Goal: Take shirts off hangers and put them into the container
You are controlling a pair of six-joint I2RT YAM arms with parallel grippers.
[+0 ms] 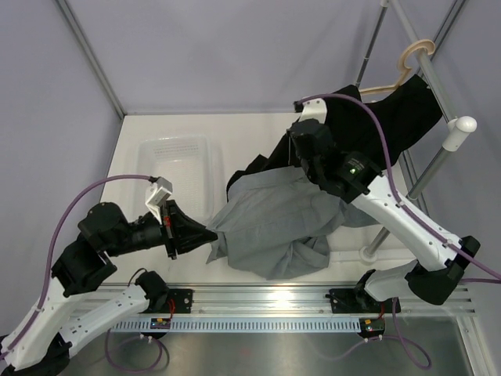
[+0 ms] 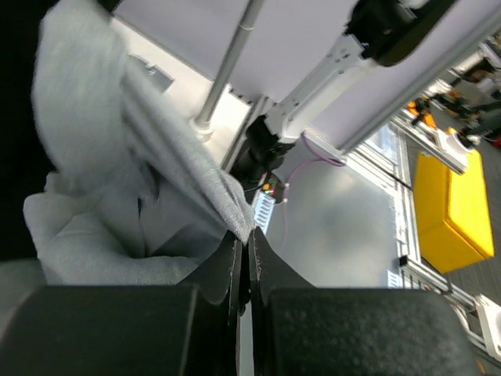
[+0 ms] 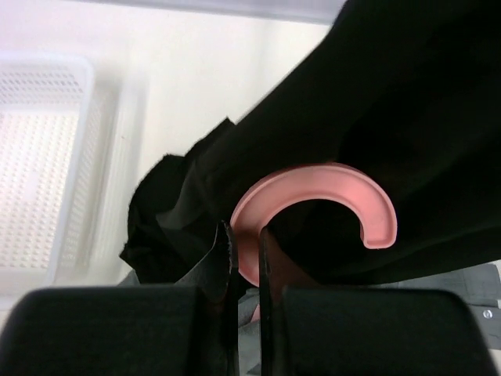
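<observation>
One pink hanger (image 3: 313,180) | right hand (image 3: 245,243) pinching it (unseen from overhead)

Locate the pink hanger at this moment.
Right wrist view: the pink hanger is pinched at its hook in the right claw, against the black shirt, right of the container.

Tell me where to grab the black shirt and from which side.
Take the black shirt by its loose bunched end, lying on the table beside the container, probably from above on the left. Higher up the cloth hangs drawn over the tan hanger, leaving no free fold to pinch.
</observation>
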